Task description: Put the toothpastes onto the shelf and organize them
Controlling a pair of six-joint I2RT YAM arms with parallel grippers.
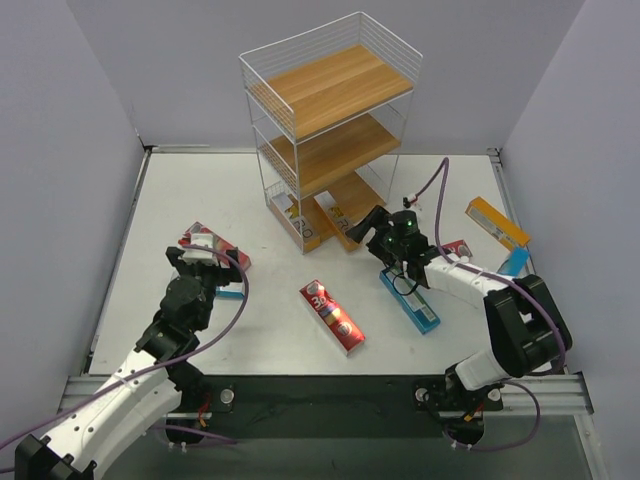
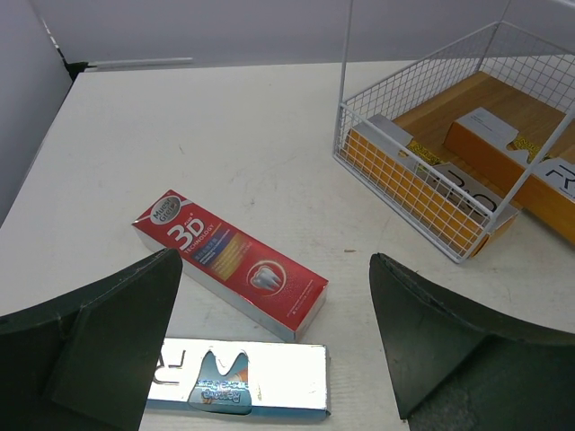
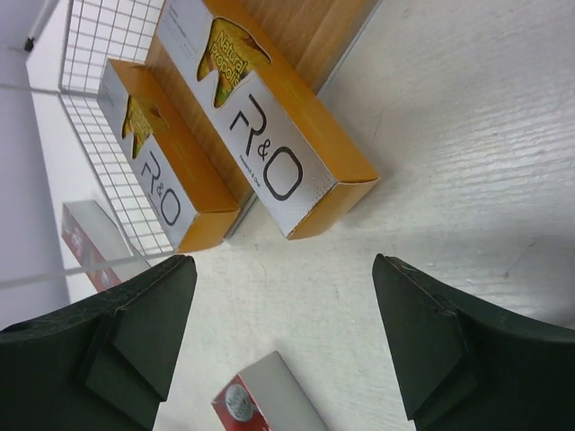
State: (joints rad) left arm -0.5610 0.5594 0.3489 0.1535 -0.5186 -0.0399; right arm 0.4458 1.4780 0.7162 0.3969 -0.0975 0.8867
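The shelf (image 1: 330,90) stands at the back with its upper two boards bare. On its bottom board (image 3: 305,27) lie two orange-and-white toothpastes (image 3: 269,135) (image 3: 166,180), their ends poking out the front. My right gripper (image 1: 376,238) (image 3: 283,305) hovers open just in front of them, holding nothing. A red carton (image 1: 333,317) (image 3: 260,404) lies mid-table. My left gripper (image 1: 210,262) (image 2: 277,269) is wide open above a red "3D" carton (image 2: 229,265) and a silver-blue carton (image 2: 243,382), touching neither.
A teal carton (image 1: 410,300) lies under my right forearm. At the right edge lie an orange carton (image 1: 497,222), a blue one (image 1: 515,262) and a small red one (image 1: 455,247). Grey walls close in the table on three sides.
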